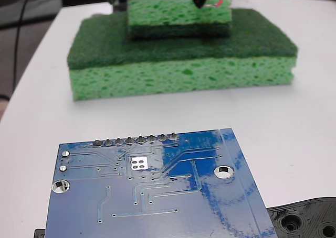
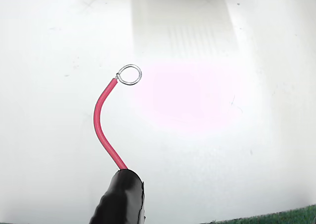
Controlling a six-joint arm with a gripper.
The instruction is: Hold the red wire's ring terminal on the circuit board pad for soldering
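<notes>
Well, gripper (image 2: 121, 199) clamps the red wire (image 2: 101, 123), ring terminal (image 2: 130, 75) aloft at twelve o'clock, well apart from the pad (image 1: 139, 163) — placing remains.

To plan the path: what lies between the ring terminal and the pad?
In the fixed view, the green sponges and bare white table separate ring terminal from pad.

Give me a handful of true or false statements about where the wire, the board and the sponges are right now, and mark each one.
1. The red wire ends in a silvery ring terminal. True.
2. The ring rests on the pad. False: in the fixed view the wire is far behind the circuit board, up by the sponges.
3. A small sponge lies on a larger sponge. True.
4. The board is green. False: it is blue.
5. The gripper holds the wire. True.
</notes>
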